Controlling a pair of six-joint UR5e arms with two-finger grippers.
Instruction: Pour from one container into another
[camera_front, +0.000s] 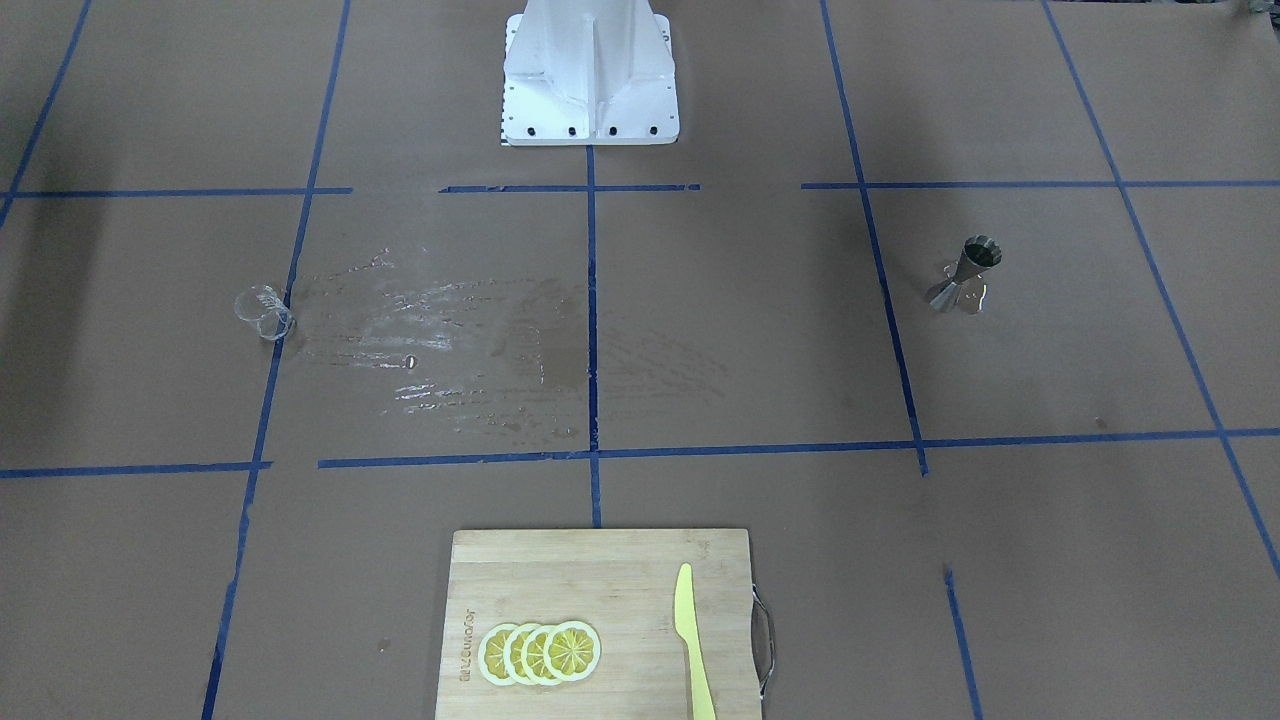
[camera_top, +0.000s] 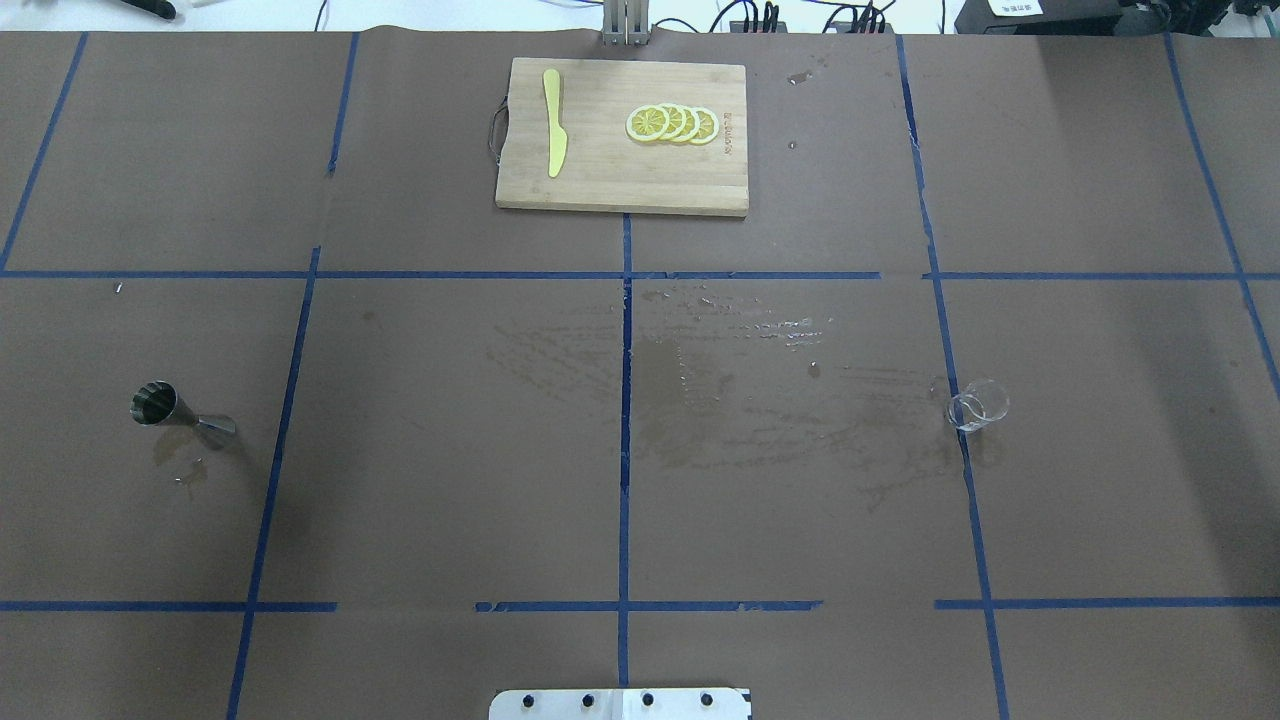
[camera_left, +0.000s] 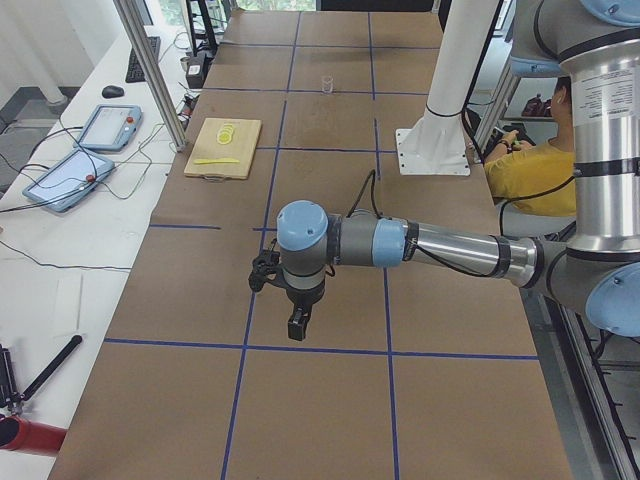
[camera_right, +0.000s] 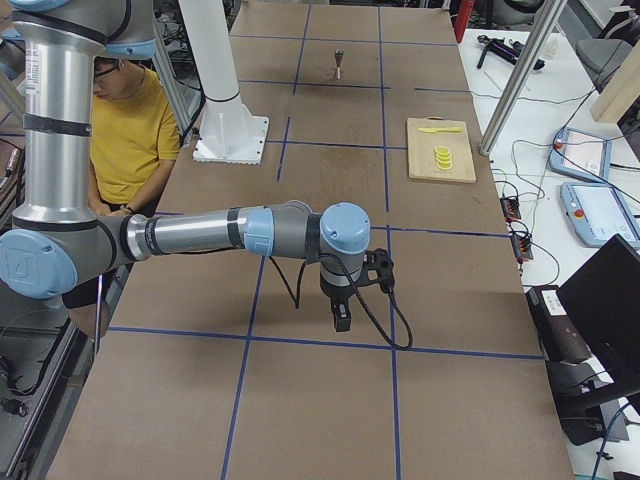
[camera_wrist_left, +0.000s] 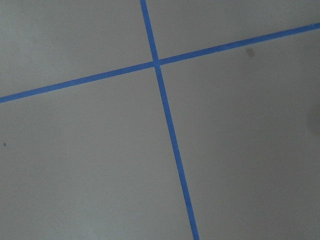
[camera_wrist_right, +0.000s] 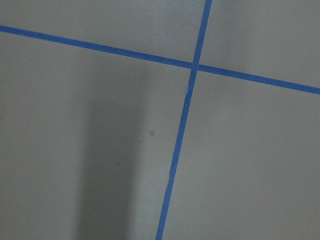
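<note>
The clear glass measuring cup (camera_front: 262, 311) (camera_top: 978, 405) stands upright on a blue tape line on the robot's right half of the table; it also shows far off as the cup (camera_left: 326, 84). The steel jigger (camera_front: 965, 275) (camera_top: 180, 412) (camera_right: 339, 64) stands on the left half. Neither arm appears in the overhead or front-facing view. My left gripper (camera_left: 298, 325) hangs over bare paper beyond the table's left part, far from the jigger. My right gripper (camera_right: 341, 318) hangs likewise at the opposite end. I cannot tell whether either is open or shut. Both wrist views show only paper and tape.
A wooden cutting board (camera_top: 620, 190) with lemon slices (camera_top: 673, 123) and a yellow knife (camera_top: 553, 122) lies at the table's far edge. A wet smear (camera_top: 730, 400) spreads across the middle. The white robot base (camera_front: 590, 90) stands at the near edge. A person in yellow (camera_right: 135, 130) sits beside it.
</note>
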